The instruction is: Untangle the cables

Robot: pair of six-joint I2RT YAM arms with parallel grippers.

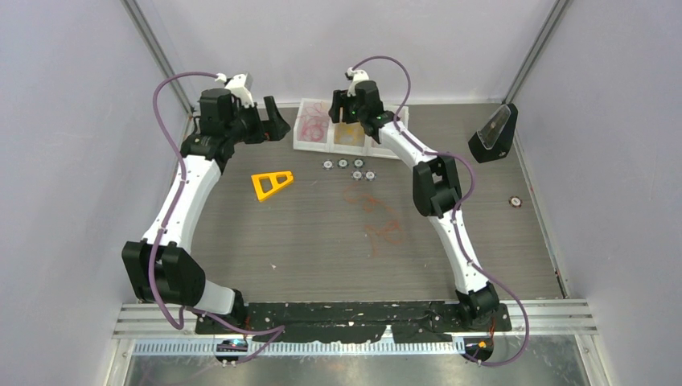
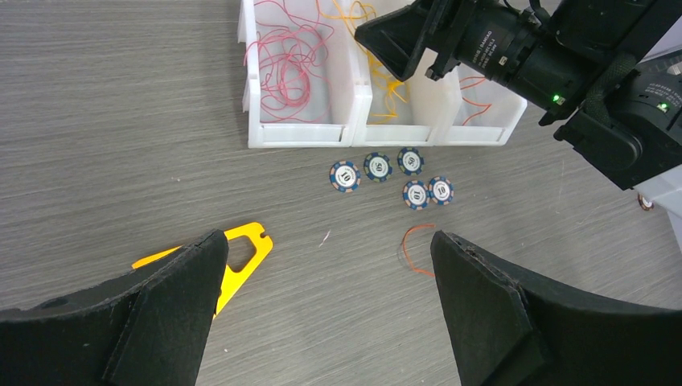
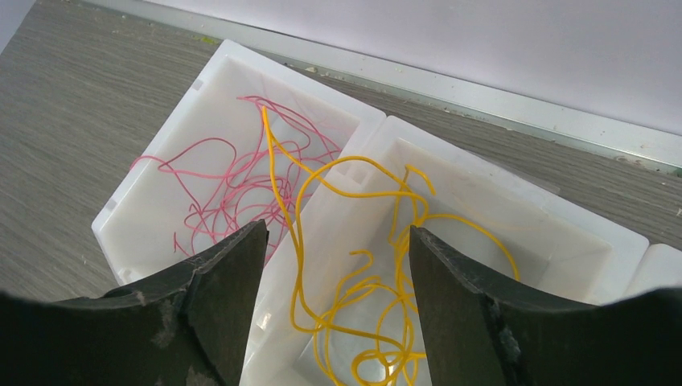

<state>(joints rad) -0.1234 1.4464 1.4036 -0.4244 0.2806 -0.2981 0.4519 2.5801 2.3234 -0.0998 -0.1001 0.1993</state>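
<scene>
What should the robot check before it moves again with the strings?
1. The right hand hangs over the middle bin: ok.
2. The right hand is open, pinching nothing: ok.
3. The yellow cables all lie inside their bin: cannot tell, one loop rises toward the pink cables.
4. The left hand is open and touches nothing: ok.
5. The tangle of red-orange cables on the table is sorted: not ok, it lies knotted mid-table.
</scene>
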